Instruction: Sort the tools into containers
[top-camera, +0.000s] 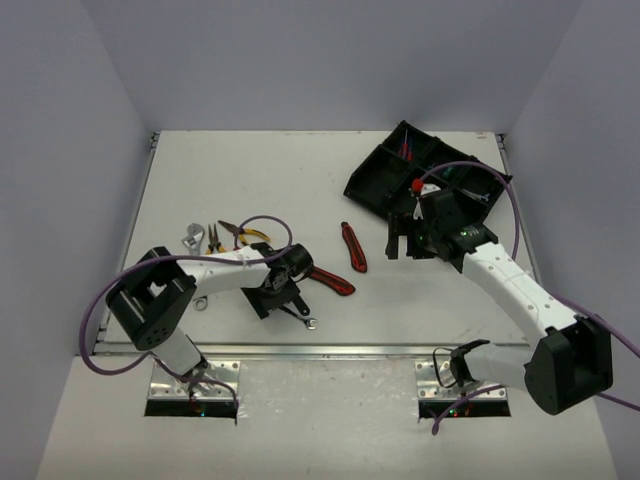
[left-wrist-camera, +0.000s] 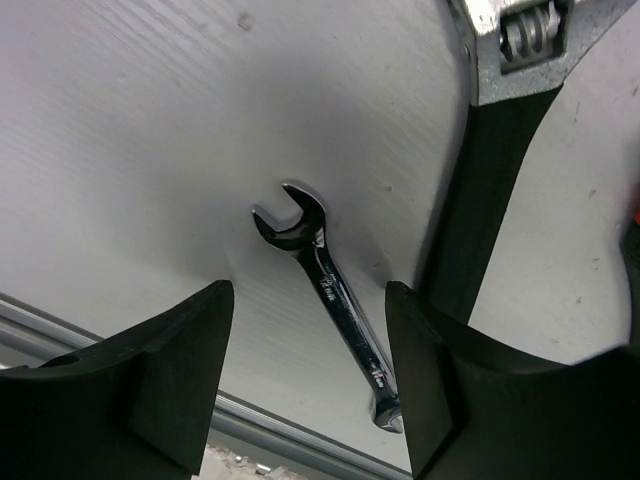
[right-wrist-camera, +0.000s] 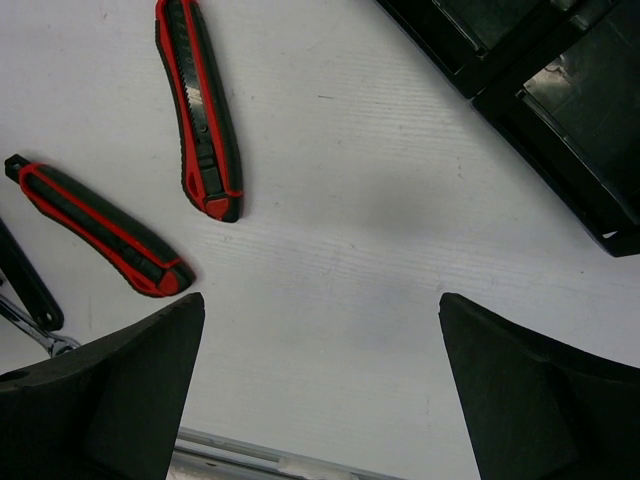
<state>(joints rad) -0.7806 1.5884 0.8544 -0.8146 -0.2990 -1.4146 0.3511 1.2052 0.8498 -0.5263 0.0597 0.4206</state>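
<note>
Wrench pickup looks like the step here: the small silver wrench (left-wrist-camera: 328, 292) lies flat on the table (left-wrist-camera: 150, 150) near its front edge, right between the left gripper (left-wrist-camera: 308, 298) and its wide-spread fingers (left-wrist-camera: 190, 350), nothing touching it. I'd just pinch across the shank, staying off the adjustable wrench (left-wrist-camera: 490, 200) just beside. Over by the tray (top-camera: 375, 180), the right gripper (right-wrist-camera: 320, 335) is spread too, holding nothing.

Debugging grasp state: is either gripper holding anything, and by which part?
Nothing is held. Left gripper is open around the silver wrench; right gripper is open and empty.
</note>
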